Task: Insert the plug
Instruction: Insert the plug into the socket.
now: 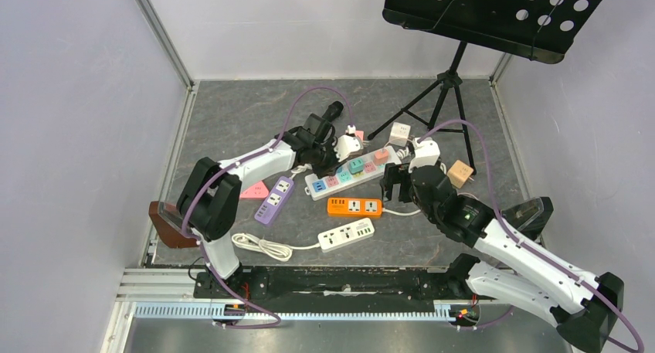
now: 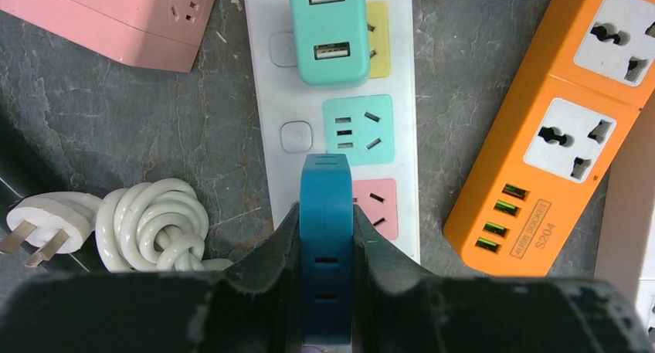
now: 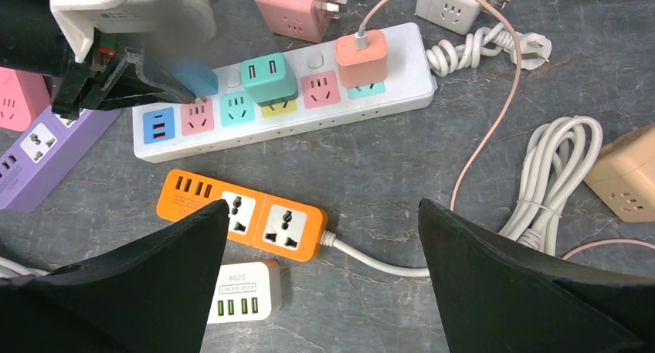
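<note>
Left gripper (image 2: 326, 249): clamped on blue plug (image 2: 326, 195), sides pinched, probably keeping prongs downward.
Blue plug: over white power strip (image 2: 272, 98), pink socket (image 2: 382, 208) at its 3 o'clock.
Right gripper (image 3: 323, 214): apart, empty, perhaps ready to steady the strip.

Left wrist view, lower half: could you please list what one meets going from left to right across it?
A white wall plug → coiled white cord → blue plug clamped in the left gripper → orange power strip.
</note>
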